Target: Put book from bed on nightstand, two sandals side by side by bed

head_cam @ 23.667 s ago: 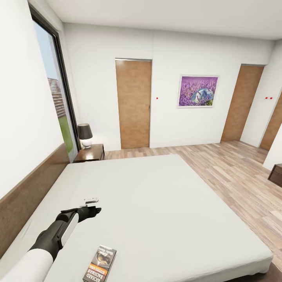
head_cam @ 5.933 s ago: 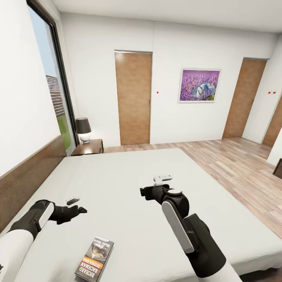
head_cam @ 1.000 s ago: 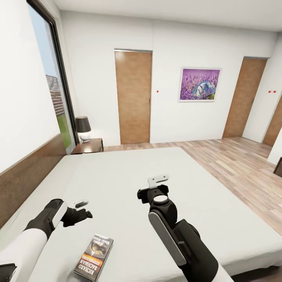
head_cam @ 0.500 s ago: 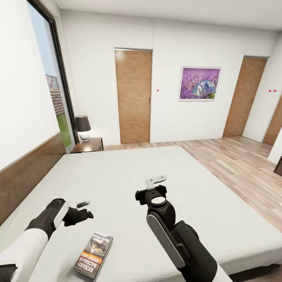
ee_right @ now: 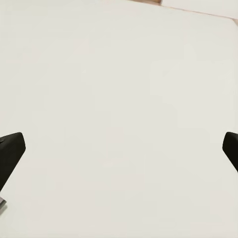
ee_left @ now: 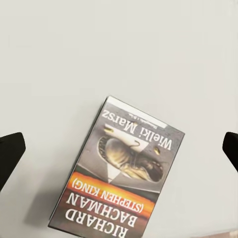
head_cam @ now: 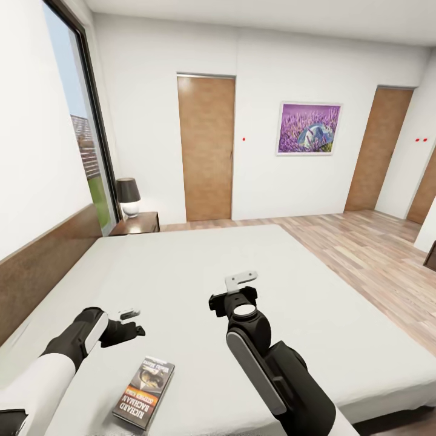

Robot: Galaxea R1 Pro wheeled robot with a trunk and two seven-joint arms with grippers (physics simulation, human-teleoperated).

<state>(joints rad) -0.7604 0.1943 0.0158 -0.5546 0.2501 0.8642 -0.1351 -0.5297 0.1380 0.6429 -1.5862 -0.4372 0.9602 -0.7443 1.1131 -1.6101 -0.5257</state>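
Note:
The book lies flat on the bed near its front edge, with its dark cover, face photo and orange band turned up. My left gripper hovers open just above and behind the book, apart from it; in the left wrist view the book lies between the two wide-spread fingertips. Over the middle of the mattress my right gripper hangs open with nothing in it. One nightstand stands at the far head corner of the bed. The sandals are out of view.
A black-shaded lamp sits on the nightstand. The brown headboard runs along the left wall under a tall window. Two brown doors and a lavender picture are on the far wall. Wood floor lies right of the bed.
The left gripper has dropped slightly and edged closer to the book over the last second. The right arm has barely shifted. The book has not moved.

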